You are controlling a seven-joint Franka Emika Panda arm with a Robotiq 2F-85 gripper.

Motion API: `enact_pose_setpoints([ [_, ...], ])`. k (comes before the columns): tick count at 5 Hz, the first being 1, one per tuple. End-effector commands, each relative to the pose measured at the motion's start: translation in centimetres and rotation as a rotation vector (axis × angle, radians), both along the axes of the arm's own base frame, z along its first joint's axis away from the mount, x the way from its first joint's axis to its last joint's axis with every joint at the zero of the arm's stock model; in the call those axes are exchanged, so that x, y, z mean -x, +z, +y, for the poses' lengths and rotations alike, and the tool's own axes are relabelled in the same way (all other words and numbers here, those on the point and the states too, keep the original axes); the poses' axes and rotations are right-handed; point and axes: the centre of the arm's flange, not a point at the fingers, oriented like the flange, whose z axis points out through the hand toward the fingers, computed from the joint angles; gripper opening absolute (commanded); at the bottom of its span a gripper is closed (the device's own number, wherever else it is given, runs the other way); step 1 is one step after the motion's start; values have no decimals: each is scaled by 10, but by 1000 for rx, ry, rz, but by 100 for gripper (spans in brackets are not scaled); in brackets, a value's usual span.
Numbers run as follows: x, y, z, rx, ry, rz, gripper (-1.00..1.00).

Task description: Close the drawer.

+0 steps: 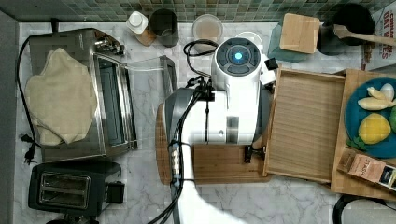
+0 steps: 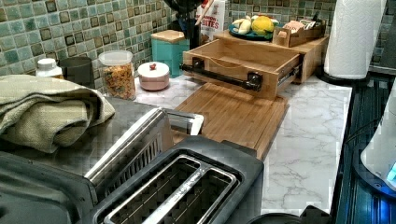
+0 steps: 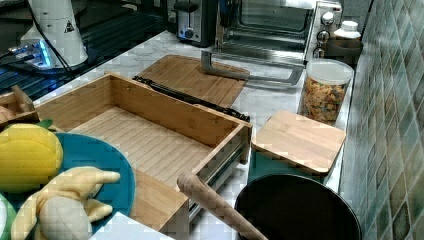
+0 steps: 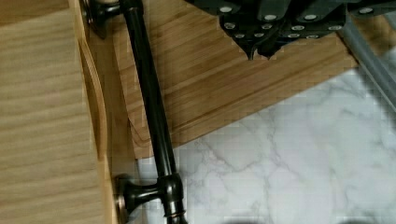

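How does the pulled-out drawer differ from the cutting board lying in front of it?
The drawer is an open box with raised walls and a dark bar handle; the cutting board is a flat slab with none. The drawer's wood is paler, the board's darker. The drawer sits raised on its unit; the board lies on the marble counter. Both are grained wood.

You get even, bright light w/ soft shadows; blocky compression throughout; glare on tabletop (image 2: 308,140) marble, left view.
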Motion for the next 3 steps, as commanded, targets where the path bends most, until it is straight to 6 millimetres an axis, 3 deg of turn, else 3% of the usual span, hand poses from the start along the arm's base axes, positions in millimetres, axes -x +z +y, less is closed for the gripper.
enact_pose_setpoints([
  [1,4,-69,-32,-5,76,-53,-100],
  [3,8,-105,-55,30,99,-119,-100],
])
